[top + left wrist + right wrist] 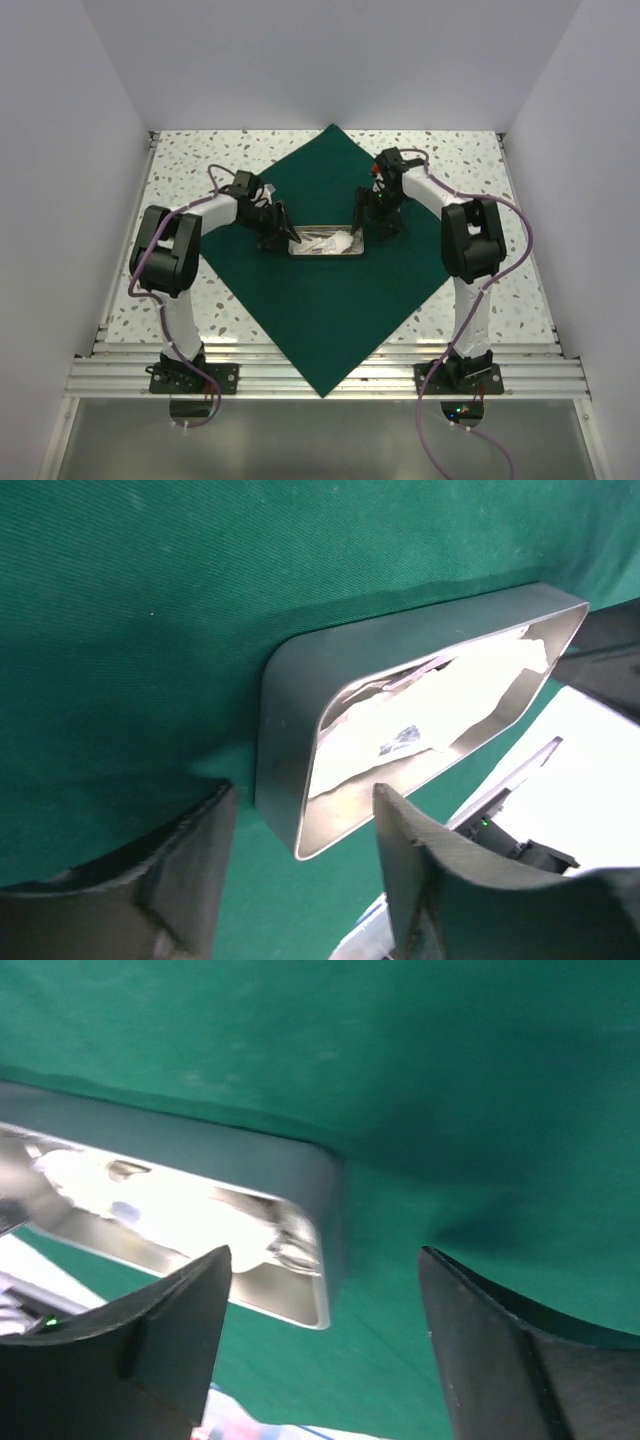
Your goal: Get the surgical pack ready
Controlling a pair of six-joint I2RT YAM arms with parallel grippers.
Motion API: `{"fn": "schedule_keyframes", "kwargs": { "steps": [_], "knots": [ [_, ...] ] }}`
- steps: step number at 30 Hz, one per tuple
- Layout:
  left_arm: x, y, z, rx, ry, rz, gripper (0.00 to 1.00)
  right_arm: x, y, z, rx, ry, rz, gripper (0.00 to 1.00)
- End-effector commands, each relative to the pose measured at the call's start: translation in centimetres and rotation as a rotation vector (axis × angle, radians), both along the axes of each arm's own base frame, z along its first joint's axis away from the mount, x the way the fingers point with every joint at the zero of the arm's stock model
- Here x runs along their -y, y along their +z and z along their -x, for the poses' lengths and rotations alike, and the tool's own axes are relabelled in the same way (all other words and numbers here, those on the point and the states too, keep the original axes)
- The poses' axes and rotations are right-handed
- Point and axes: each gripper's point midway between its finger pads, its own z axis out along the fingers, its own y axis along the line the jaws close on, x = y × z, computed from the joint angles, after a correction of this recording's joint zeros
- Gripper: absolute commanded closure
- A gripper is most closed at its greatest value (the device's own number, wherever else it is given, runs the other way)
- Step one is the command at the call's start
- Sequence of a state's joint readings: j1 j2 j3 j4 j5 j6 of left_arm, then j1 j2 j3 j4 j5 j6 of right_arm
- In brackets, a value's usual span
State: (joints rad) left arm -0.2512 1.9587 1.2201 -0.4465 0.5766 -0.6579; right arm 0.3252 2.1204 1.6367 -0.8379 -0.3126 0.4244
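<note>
Drape (pixel 330 300) flat, green; tray (pixel 285 720) centred; left end effector (pixel 300 810), right end effector (pixel 325 1260) spread

Speckled table (pixel 190 160), dark green drape (pixel 320 310) spread diamond-wise on it

Bright even light, soft shadows, blown-out glare in tray (pixel 190 1140) (wrist views), foreground blurred

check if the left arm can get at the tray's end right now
Probably yes: the left pincer is open right at the tray's end, the end wall seemingly between its fingers, with only flat drape around and nothing in the way.
</note>
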Motion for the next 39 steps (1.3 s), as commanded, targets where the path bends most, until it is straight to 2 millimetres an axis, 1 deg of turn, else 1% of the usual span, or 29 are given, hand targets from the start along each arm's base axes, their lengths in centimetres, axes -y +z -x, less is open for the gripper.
{"fn": "schedule_keyframes", "kwargs": {
  "steps": [1,3,4,5,6,7,8,9,10,11,12,13,14,15,16,17,18,19,20,21,22,23,24,25,26,30,32,35,39],
  "knots": [
    [-0.5,2.1,-0.5,0.084,-0.02,-0.024,0.36,2.9,3.3,-1.3,0.085,0.01,0.086,0.18],
    [-1.6,3.0,-0.6,0.111,-0.003,-0.036,0.32,4.3,4.7,-1.4,0.132,0.03,0.152,0.13],
    [-2.3,3.1,-0.6,0.114,0.01,-0.036,0.32,4.8,6.4,-1.2,0.177,0.026,0.167,0.12],
    [-3.1,3.7,-0.3,0.12,0.017,-0.054,0.32,5.1,6.9,-0.7,0.194,0.044,0.2,0.11],
    [-3.8,4.0,-0.2,0.123,0.026,-0.063,0.32,4.9,7.8,-0.1,0.212,0.064,0.202,0.11],
    [-4.9,4.0,0.0,0.117,0.05,-0.072,0.32,4.7,7.9,1.1,0.21,0.089,0.204,0.11],
    [-5.6,5.2,0.2,0.149,0.059,-0.077,0.32,4.3,9.8,2.2,0.256,0.123,0.195,0.13],
    [-6.3,5.5,0.7,0.15,0.07,-0.083,0.32,2.4,10.1,3.9,0.268,0.196,0.188,0.14],
    [-7.4,5.6,1.2,0.143,0.096,-0.09,0.32,1.8,9.6,5.8,0.258,0.249,0.21,0.15],
    [-8.2,6.6,1.5,0.177,0.106,-0.106,0.32,1.0,10.8,7.4,0.298,0.304,0.208,0.18],
    [-8.8,6.8,2.2,0.163,0.112,-0.12,0.32,-1.5,10.7,10.5,0.299,0.421,0.205,0.19],
    [-9.5,7.2,2.4,0.169,0.126,-0.131,0.32,-2.1,9.8,13.0,0.275,0.486,0.213,0.21],
    [-10.1,8.0,2.6,0.198,0.129,-0.155,0.32,-2.9,9.6,14.9,0.273,0.534,0.207,0.23],
    [-10.5,8.4,3.2,0.191,0.133,-0.168,0.32,-4.9,10.2,18.0,0.305,0.631,0.172,0.25],
    [-11.0,8.8,3.2,0.202,0.145,-0.181,0.32,-5.0,9.0,20.3,0.277,0.681,0.171,0.27],
    [-11.5,9.6,3.4,0.228,0.158,-0.199,0.33,-6.5,8.7,23.0,0.287,0.75,0.15,0.31],
    [-11.8,9.9,3.6,0.231,0.167,-0.21,0.33,-6.7,8.7,24.3,0.296,0.774,0.136,0.33],
    [-11.9,10.4,3.9,0.245,0.176,-0.215,0.33,-6.4,7.5,25.7,0.271,0.796,0.144,0.34],
    [-12.0,10.5,4.1,0.247,0.178,-0.215,0.34,-7.4,7.3,27.6,0.263,0.831,0.111,0.37],
    [-12.1,10.3,4.6,0.235,0.184,-0.22,0.34,-7.8,7.1,28.7,0.257,0.854,0.093,0.37],
    [-12.1,10.9,4.9,0.249,0.2,-0.221,0.35,-8.5,6.7,29.9,0.246,0.878,0.064,0.38],
    [-12.2,11.0,5.2,0.251,0.21,-0.223,0.35,-9.0,6.5,31.8,0.245,0.94,0.055,0.38],
    [-12.3,11.1,5.5,0.255,0.221,-0.226,0.35,-9.3,5.8,32.5,0.239,0.97,0.076,0.38],
    [-12.5,11.5,5.9,0.269,0.245,-0.231,0.35,-9.6,5.7,33.2,0.245,0.993,0.085,0.38],
    [-12.6,11.6,6.2,0.268,0.253,-0.235,0.35,-9.8,5.5,34.5,0.249,1.043,0.094,0.37],
    [-13.0,12.7,6.8,0.291,0.284,-0.248,0.35,-10.6,4.5,37.0,0.231,1.133,0.097,0.33],
    [-13.2,13.1,6.9,0.3,0.294,-0.254,0.35,-11.0,3.9,37.7,0.225,1.172,0.089,0.32],
    [-13.2,13.4,7.3,0.305,0.301,-0.253,0.35,-11.4,3.1,38.1,0.214,1.19,0.081,0.31],
    [-13.2,13.0,8.1,0.293,0.302,-0.25,0.35,-12.2,2.7,37.9,0.229,1.19,0.071,0.32]
  ]
}}
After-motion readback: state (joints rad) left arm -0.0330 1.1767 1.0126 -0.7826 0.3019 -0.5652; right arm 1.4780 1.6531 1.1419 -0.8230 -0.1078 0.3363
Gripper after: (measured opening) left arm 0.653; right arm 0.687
